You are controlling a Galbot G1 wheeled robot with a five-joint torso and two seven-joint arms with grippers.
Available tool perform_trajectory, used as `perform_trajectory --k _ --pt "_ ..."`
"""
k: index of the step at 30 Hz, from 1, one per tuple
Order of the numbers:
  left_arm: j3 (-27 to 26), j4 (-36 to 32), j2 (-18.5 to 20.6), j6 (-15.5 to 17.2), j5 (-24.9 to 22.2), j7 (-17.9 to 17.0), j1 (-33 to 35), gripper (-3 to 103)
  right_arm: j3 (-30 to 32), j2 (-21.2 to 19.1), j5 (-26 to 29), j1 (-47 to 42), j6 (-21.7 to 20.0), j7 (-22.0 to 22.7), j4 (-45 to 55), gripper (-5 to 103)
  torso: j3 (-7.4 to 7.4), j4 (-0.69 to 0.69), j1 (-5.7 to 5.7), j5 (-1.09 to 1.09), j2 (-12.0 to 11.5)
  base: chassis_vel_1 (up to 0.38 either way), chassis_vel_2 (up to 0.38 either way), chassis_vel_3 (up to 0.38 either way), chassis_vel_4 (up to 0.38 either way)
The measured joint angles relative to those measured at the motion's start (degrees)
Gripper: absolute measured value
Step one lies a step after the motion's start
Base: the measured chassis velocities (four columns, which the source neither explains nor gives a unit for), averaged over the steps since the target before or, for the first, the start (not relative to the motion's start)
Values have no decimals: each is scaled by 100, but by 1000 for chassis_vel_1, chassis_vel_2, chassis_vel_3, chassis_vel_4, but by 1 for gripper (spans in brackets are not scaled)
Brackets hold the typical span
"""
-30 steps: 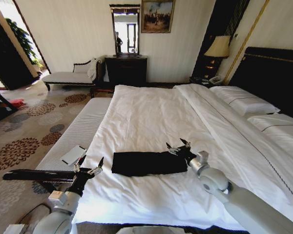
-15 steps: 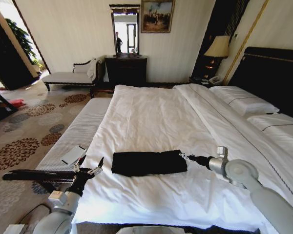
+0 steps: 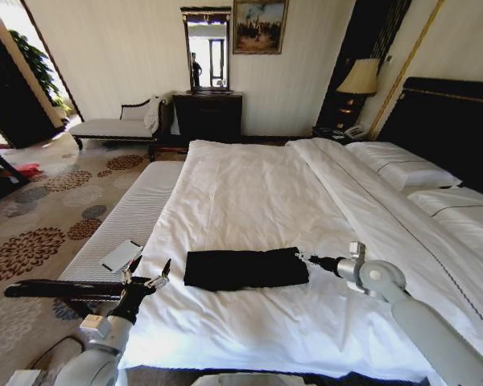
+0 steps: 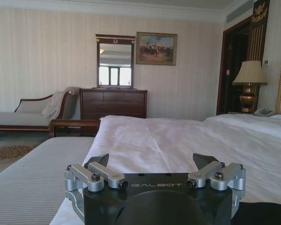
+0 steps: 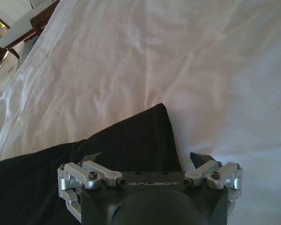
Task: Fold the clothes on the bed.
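The clothes (image 3: 245, 268) lie folded into a flat black strip on the white bed (image 3: 258, 193), near its foot edge. My right gripper (image 3: 300, 256) sits at the strip's right end, fingers spread apart over the fabric's edge, holding nothing. My left gripper (image 3: 149, 277) hangs beside the bed's left edge, above the padded bench (image 3: 133, 213), fingers spread and empty.

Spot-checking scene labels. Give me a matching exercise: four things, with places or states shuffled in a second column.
1. black top
2. left tool
3. right tool
4. lamp

a. open, at the top's right end
b. folded flat on the bed
c. beside the headboard
d. open, over the bed's left edge

Pairs: 1-b, 2-d, 3-a, 4-c
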Motion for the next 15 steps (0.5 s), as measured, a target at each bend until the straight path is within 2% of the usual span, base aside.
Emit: perform_trajectory --k 8,15 --pt "0 0 0 0 0 2 0 100 -65 113 -415 -107 16 -131 -32 100 0 0 0 -1 0 0 0 0 0" --pt "0 0 0 1 -1 2 0 100 -141 280 -567 -254 25 -178 -37 100 0 0 0 -1 0 0 0 0 0"
